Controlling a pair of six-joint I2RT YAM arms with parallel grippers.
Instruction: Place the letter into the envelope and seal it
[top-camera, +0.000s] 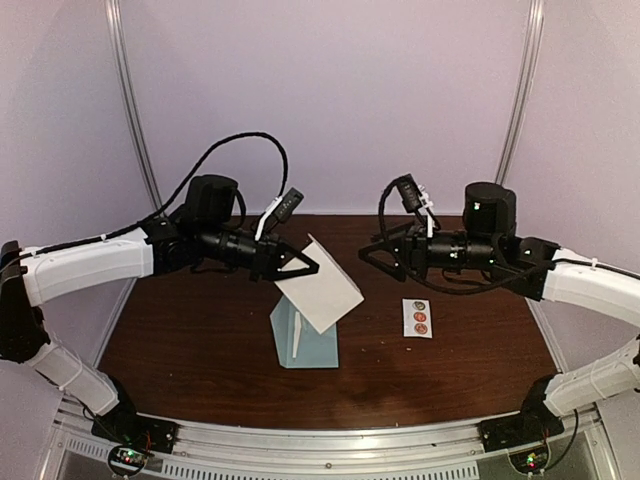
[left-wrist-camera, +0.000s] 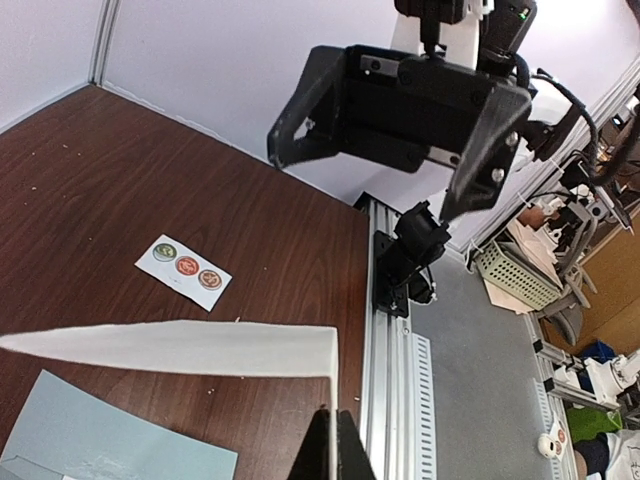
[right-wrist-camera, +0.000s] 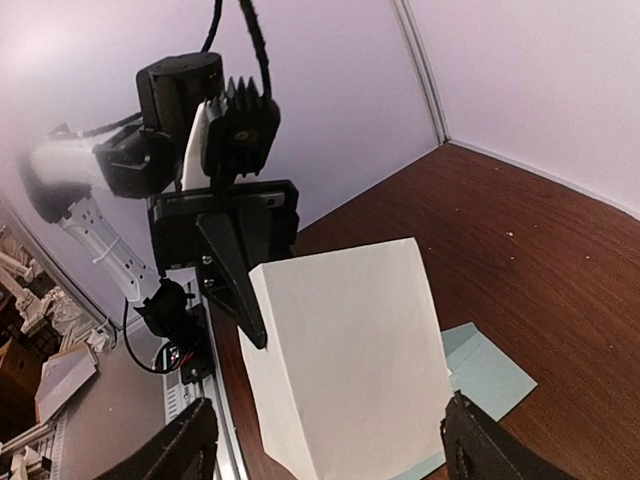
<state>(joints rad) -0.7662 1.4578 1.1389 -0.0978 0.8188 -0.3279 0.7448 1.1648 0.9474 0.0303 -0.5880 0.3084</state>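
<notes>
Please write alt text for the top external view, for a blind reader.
The left gripper pinches a white rectangular paper letter, tilted above a light blue paper envelope on the dark brown wooden table. The right gripper stands open beside the letter, not touching it; a small white sticker strip lies on the table.

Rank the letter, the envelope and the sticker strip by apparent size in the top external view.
1-2. letter and envelope: too close to rank; the letter is held up nearer the camera and hides part of the envelope.
3. sticker strip: clearly smallest.
</notes>
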